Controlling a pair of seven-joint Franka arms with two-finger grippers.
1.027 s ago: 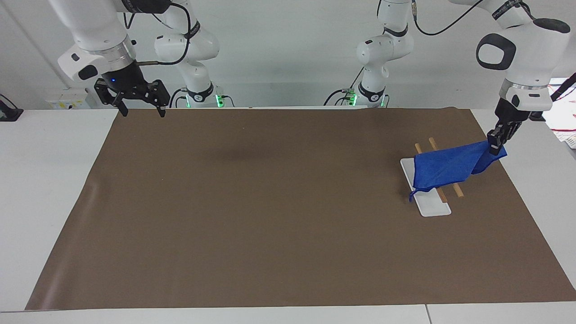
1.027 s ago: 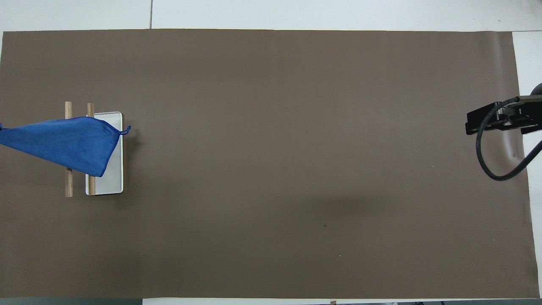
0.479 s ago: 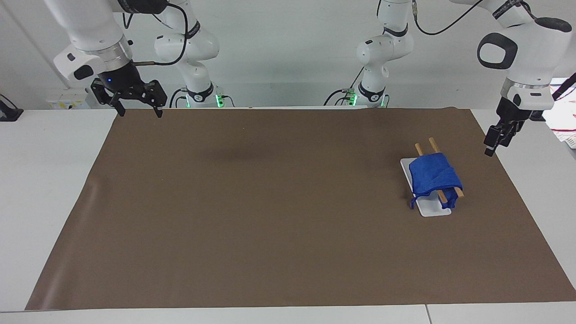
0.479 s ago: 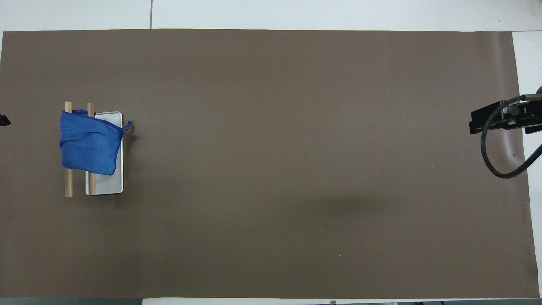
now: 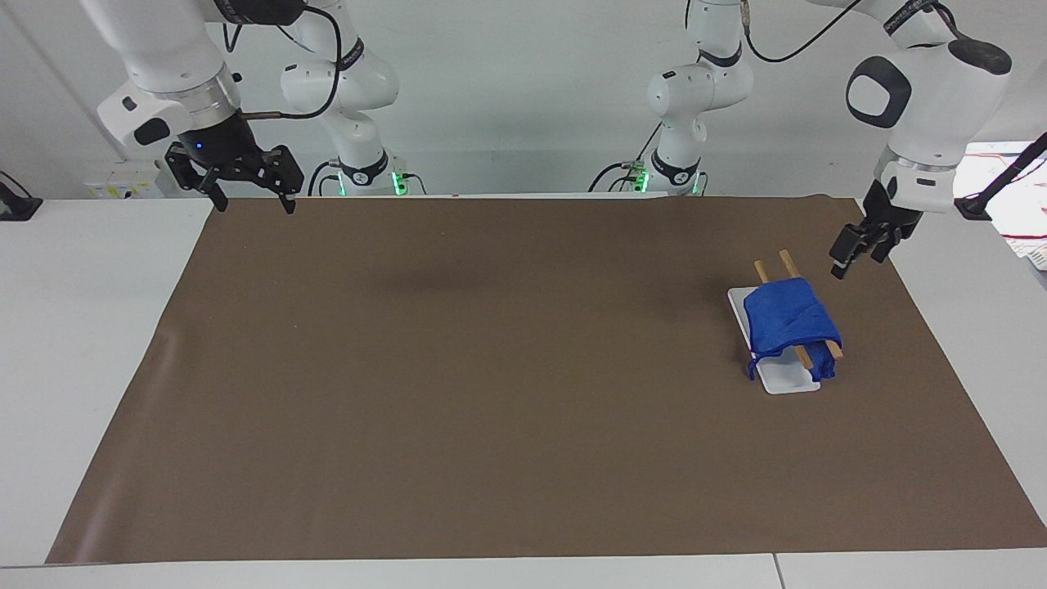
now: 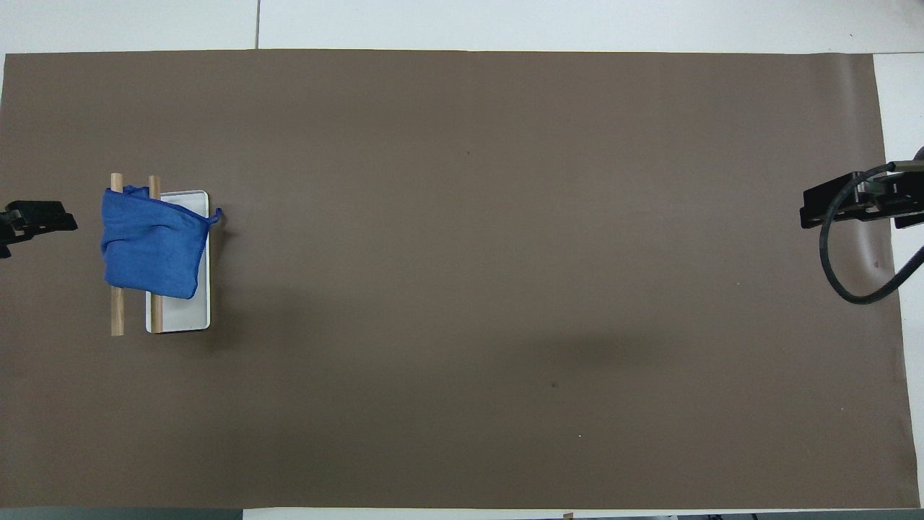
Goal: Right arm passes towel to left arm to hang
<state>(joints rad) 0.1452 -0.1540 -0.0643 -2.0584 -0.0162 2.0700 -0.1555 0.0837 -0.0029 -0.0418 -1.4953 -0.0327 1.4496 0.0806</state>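
The royal-blue towel [image 5: 789, 319] hangs bunched over the two wooden bars [image 5: 761, 270] of a rack with a white base [image 5: 789, 380], toward the left arm's end of the table. It also shows in the overhead view [image 6: 151, 249] across the bars [image 6: 116, 318] and the base [image 6: 184, 314], its corner loop hanging at the base's edge. My left gripper [image 5: 847, 260] is open and empty, up in the air beside the rack [image 6: 43, 217]. My right gripper [image 5: 249, 196] is open and empty, waiting over the mat's edge at the right arm's end [image 6: 852, 206].
A brown mat [image 5: 491, 368] covers most of the white table. A black cable [image 6: 841, 274] loops below the right gripper. Papers [image 5: 1026, 237] lie at the table's edge near the left arm.
The left gripper let go of the towel, which dropped and bunched over the two bars. The left gripper then swung back toward the rack. The right gripper hardly moved.
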